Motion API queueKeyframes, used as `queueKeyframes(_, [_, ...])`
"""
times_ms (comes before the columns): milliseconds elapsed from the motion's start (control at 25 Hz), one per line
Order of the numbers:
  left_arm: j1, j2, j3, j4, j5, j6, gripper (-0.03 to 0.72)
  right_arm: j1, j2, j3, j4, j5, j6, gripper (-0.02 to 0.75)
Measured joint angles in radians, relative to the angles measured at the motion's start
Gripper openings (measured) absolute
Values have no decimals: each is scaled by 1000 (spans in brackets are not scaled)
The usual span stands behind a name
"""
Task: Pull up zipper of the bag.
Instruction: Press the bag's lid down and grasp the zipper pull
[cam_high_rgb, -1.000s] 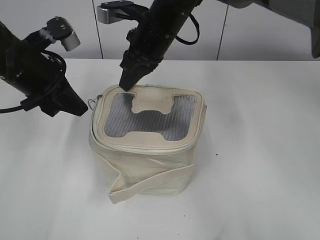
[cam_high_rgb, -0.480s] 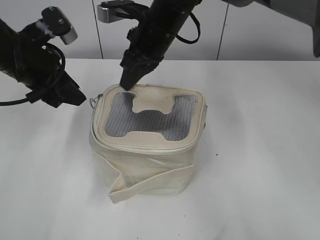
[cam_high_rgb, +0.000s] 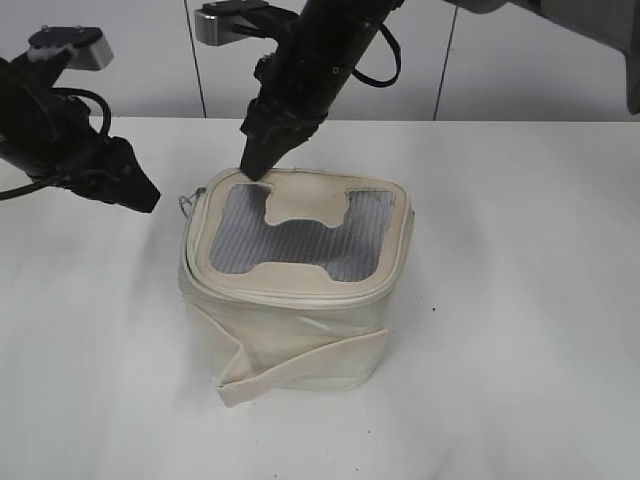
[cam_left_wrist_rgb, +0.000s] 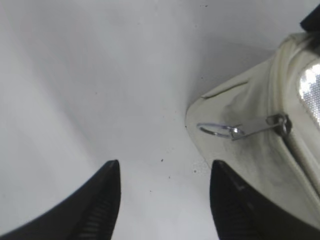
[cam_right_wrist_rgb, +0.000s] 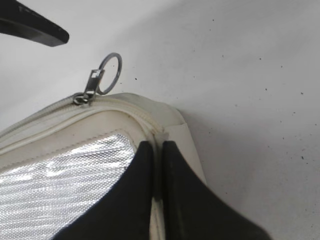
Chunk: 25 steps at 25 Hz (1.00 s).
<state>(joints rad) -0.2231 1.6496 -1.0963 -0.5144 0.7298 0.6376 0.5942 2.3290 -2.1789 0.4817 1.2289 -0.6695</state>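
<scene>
The cream bag stands mid-table, with a grey mesh window on its flat top. The zipper runs round the lid rim, and a silver slider with a ring pull sticks out at the lid's back left corner. My left gripper is open and empty, left of the bag and apart from it. In the left wrist view the ring pull lies ahead and right of the open jaws. My right gripper is shut on the bag's lid rim at the back left corner, near the ring pull.
A loose cream strap hangs across the bag's front. The white table spreads round the bag. A pale panelled wall stands behind. The left finger shows in the right wrist view.
My left gripper has moved to the left, away from the bag's corner and the ring pull. The right gripper and the bag have stayed put.
</scene>
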Motion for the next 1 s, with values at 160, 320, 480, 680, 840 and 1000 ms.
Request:
queueKeyframes(160, [-5,25,0,-1,11,6,438,0,0,0,0,0,0,27])
queueKeyframes(320, [-23,64,0,-46,20,90,438,0,0,0,0,0,0,27])
queueKeyframes(480, [-30,69,0,-100,14,197,438,0,0,0,0,0,0,27])
queueKeyframes(680, [-33,70,0,-133,-16,325,438,0,-1,0,0,0,0,27])
queueKeyframes(840, [-34,107,-14,-153,-17,362,438,0,-1,0,-1,0,0,27])
queueKeyframes(1000, [-35,147,-38,-169,-17,365,364,0,-1,0,-1,0,1,27])
